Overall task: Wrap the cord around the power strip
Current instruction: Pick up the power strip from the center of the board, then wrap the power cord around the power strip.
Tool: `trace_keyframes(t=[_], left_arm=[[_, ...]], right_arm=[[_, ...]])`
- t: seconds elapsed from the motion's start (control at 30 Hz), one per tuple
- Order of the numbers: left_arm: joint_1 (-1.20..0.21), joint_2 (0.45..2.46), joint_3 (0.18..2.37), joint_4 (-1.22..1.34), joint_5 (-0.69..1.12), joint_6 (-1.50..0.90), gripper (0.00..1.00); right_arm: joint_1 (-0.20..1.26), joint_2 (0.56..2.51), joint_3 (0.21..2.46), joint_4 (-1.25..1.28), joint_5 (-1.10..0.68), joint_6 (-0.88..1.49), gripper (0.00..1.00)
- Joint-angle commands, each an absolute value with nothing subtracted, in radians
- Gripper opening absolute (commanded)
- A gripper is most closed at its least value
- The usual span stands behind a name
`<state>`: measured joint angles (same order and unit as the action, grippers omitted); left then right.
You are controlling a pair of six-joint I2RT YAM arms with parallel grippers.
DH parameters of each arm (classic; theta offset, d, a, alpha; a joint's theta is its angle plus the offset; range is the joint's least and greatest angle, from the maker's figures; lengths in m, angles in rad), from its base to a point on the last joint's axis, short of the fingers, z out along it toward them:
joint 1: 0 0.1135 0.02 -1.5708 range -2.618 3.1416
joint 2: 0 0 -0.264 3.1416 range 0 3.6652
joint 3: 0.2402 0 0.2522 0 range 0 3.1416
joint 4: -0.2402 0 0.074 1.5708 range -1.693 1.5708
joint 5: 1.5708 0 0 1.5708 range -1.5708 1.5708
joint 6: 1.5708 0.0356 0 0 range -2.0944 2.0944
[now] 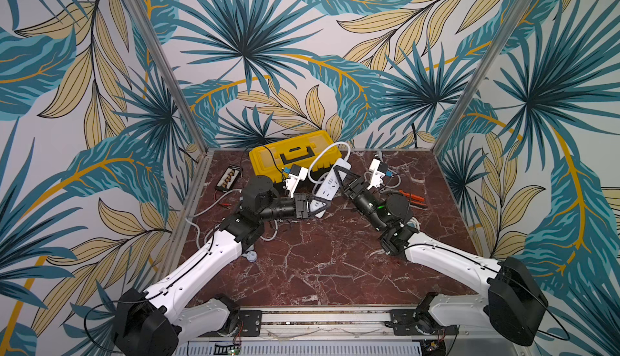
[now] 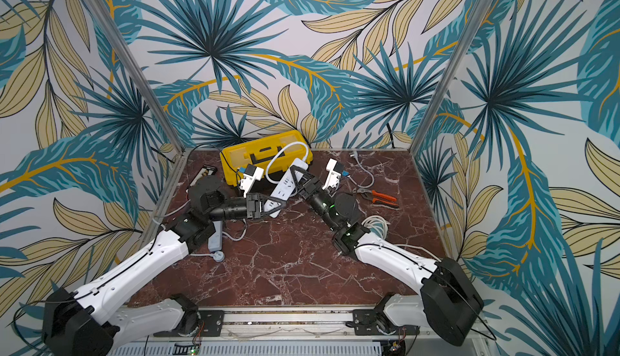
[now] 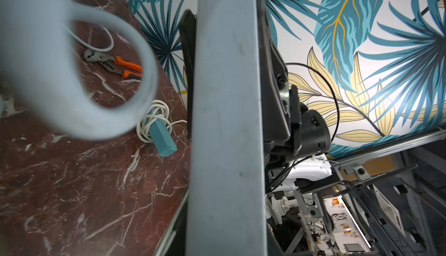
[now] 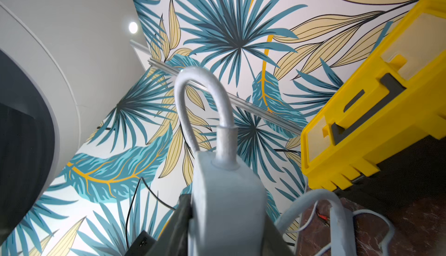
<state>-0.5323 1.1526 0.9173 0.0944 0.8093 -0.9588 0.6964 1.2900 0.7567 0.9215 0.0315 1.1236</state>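
The white power strip [image 1: 328, 184] [image 2: 285, 183] hangs slanted above the table between both arms. My left gripper [image 1: 322, 203] [image 2: 276, 205] is shut on its near end, and in the left wrist view the strip [image 3: 226, 122] fills the middle. My right gripper [image 1: 342, 171] [image 2: 298, 171] straddles the far half, its fingers [image 3: 187, 49] close along both sides of the strip [image 4: 226, 206]. Whether they press on it is unclear. The white cord [image 1: 330, 148] [image 2: 281, 156] [image 4: 200, 93] arches out of the far end and drops back beside the strip, a blurred loop [image 3: 147, 57] in the left wrist view.
A yellow toolbox [image 1: 295, 156] [image 2: 265, 151] [image 4: 374, 98] stands just behind the strip. Orange-handled pliers [image 1: 412, 198] [image 2: 382, 198] [image 3: 115, 64] lie at the right. A second, grey-blue strip with a coiled cord [image 3: 161, 139] lies near the right arm. A black terminal block [image 1: 228, 178] sits at the left wall.
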Motion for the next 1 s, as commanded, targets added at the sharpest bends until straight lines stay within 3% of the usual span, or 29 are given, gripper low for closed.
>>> trace_keyframes(t=[0.0, 0.2, 0.3, 0.4, 0.5, 0.73, 0.97], left_arm=[[-0.519, 1.17, 0.934, 0.051, 0.721, -0.953, 0.11], [-0.518, 1.158, 0.965, 0.051, 0.71, -0.933, 0.02], [-0.52, 1.17, 1.008, 0.051, 0.756, -0.939, 0.0], [-0.52, 1.163, 1.049, 0.01, 0.764, -0.922, 0.0], [-0.52, 1.148, 1.074, -0.036, 0.756, -0.902, 0.0], [-0.529, 1.138, 1.083, -0.037, 0.768, -0.92, 0.0], [-0.529, 1.123, 1.086, -0.037, 0.772, -0.94, 0.0]], right_arm=[[0.692, 1.203, 0.709, 0.872, 0.092, 0.952, 0.6], [0.592, 1.062, 0.653, 0.472, 0.13, 0.567, 0.7], [0.592, 1.126, 0.738, 0.207, 0.136, 0.241, 0.71], [0.59, 1.231, 0.808, 0.094, 0.235, 0.027, 0.72], [0.589, 1.345, 0.867, 0.119, 0.209, -0.13, 0.72], [0.589, 1.648, 1.086, 0.191, 0.17, -0.25, 0.74], [0.596, 1.778, 1.035, 0.676, -0.027, -0.262, 0.74]])
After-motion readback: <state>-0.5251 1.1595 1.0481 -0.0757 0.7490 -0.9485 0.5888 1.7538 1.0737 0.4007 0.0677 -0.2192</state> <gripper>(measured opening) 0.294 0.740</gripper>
